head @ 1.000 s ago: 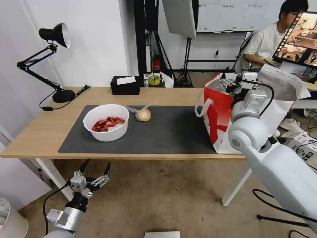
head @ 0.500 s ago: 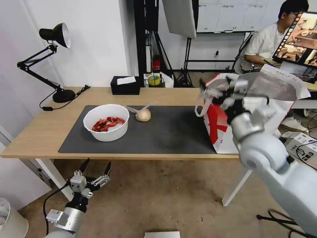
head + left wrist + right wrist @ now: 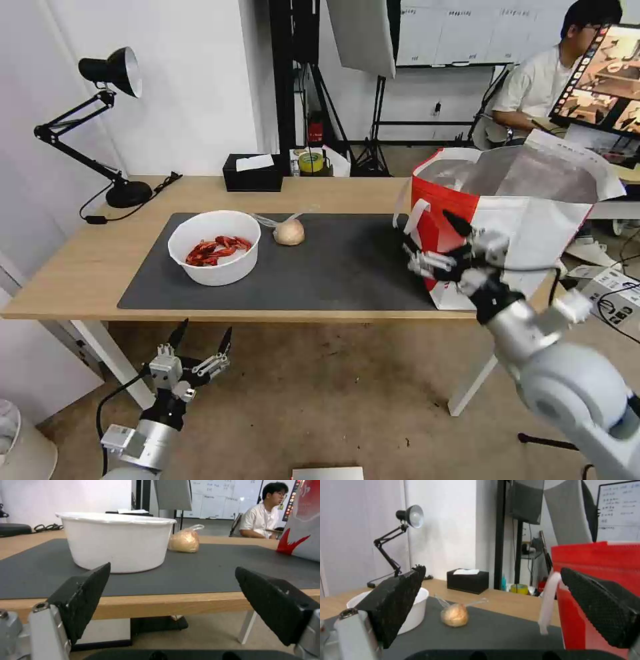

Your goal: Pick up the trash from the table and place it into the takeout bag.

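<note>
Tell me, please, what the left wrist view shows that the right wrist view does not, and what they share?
Left wrist view alone: the light-wood table's front edge, seen from just above tabletop height past the open left gripper. Right wrist view alone: the black desk lamp's head and the takeout bag's white loop handle, past the open right gripper. Both: the white round bowl, the clear bag with a beige lump, the dark grey mat and the red-and-white takeout bag.

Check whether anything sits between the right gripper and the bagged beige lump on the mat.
Nothing visible does. The right gripper, open, hangs beside the takeout bag; bare grey mat lies between it and the bagged lump. The bowl stands to the left of the lump.
</note>
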You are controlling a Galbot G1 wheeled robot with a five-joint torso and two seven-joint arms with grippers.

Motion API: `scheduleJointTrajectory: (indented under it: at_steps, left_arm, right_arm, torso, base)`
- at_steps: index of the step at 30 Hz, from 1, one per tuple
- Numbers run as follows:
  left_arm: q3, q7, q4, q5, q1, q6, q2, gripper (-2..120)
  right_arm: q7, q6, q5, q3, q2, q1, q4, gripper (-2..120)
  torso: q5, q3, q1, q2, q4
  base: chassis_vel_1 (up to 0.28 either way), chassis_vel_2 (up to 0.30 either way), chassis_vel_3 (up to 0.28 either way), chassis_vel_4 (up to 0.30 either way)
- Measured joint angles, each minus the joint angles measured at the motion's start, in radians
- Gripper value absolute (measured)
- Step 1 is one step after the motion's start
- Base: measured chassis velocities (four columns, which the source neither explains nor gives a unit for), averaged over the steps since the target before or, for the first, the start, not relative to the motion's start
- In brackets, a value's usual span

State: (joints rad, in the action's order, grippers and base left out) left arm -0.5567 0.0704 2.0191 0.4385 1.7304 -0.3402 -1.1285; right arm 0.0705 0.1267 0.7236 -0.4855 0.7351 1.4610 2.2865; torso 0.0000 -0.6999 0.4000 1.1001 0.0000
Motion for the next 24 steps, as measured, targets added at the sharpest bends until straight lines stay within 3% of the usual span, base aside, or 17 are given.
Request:
scheduleJointTrajectory:
  at_steps: [12, 24]
  left_arm:
    - [0.0, 0.001, 0.0, -0.001, 0.011, -0.001, -0.011, 100]
    - [-0.01, 0.0, -0.005, -0.023, 0.018, 0.004, -0.01, 100]
  right_arm:
    - [-0.037, 0.196, -0.166, 0.02, 0.189, 0.239, -0.08, 100]
    - [-0.03, 0.299, -0.276, 0.059, 0.275, 0.296, -0.185, 100]
  torso:
    - [0.0, 0.0, 0.0, 0.0, -0.0001]
    - [0.0, 0.0, 0.0, 0.0, -0.0001]
  base:
    - [0.0, 0.0, 0.0, 0.0]
    - [0.0, 0.0, 0.0, 0.0]
